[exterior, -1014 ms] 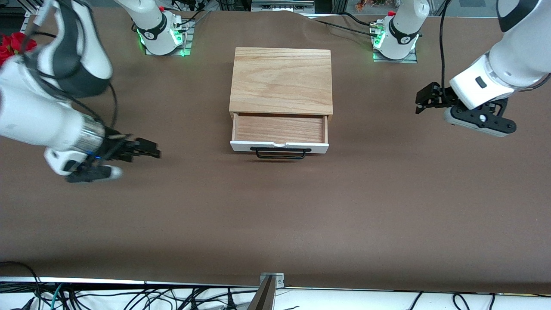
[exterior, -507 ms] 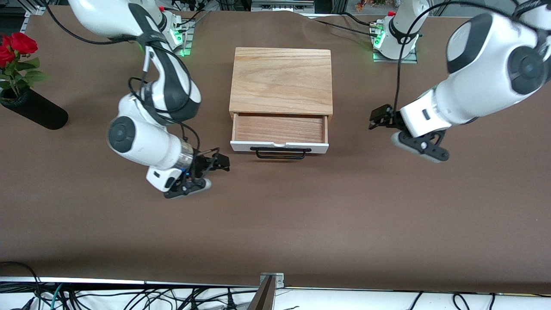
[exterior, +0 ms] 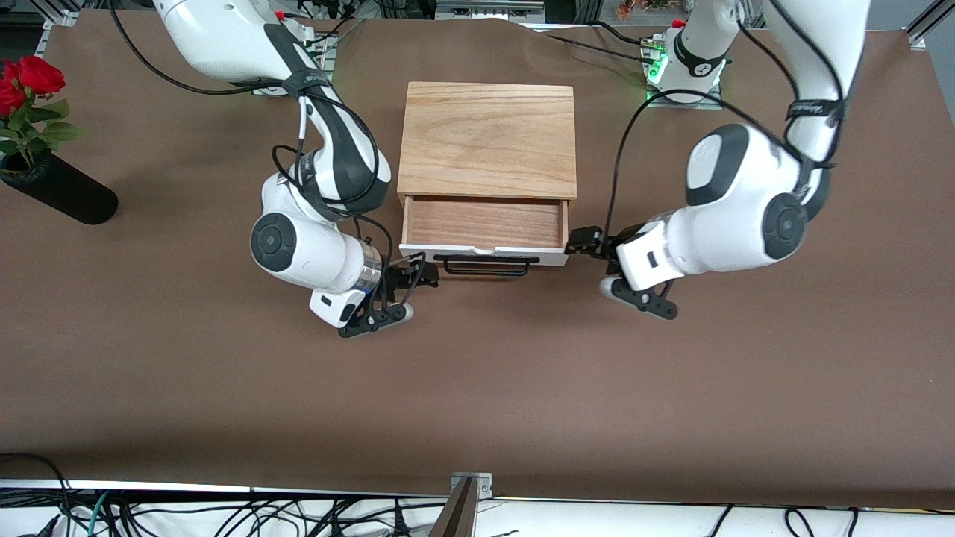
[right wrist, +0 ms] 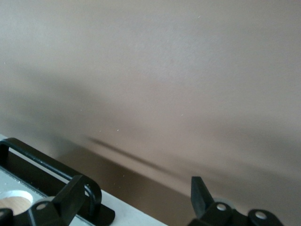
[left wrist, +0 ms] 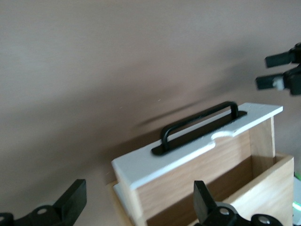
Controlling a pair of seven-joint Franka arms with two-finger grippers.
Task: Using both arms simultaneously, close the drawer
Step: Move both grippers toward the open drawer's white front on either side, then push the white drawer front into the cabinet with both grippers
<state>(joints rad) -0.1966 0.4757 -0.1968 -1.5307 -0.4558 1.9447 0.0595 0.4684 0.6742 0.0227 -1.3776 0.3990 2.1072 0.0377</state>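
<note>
The drawer (exterior: 485,237) sits pulled out of its wooden box (exterior: 489,139), mid-table, its white front facing the front camera and the pale wood floor inside on show. The black bar handle (exterior: 486,265) runs across the middle of that front, at six o'clock from the box.

At the drawer's corner toward the left arm's end of the table is the left gripper (exterior: 584,242), at roughly three o'clock from the handle and right up against the end of the white panel; whether it actually touches, I cannot tell. Its fingers (left wrist: 71,202) are spread wide apart, nothing between them, and the left wrist view looks along the panel with the handle (left wrist: 200,127) and drawer (left wrist: 188,160) straight ahead.

At the other corner, toward the right arm's end, is the right gripper (exterior: 418,277), at about eight o'clock from the handle, close beside the handle's end. Its fingers (right wrist: 70,200) are parted too, released, with the handle's end (right wrist: 49,181) just by one of them in the right wrist view.

Both arms bend in from the top edge toward the drawer front. At ten o'clock, out at the right arm's end of the brown table (exterior: 477,388), a dark vase (exterior: 60,195) leans with red roses (exterior: 22,82).
</note>
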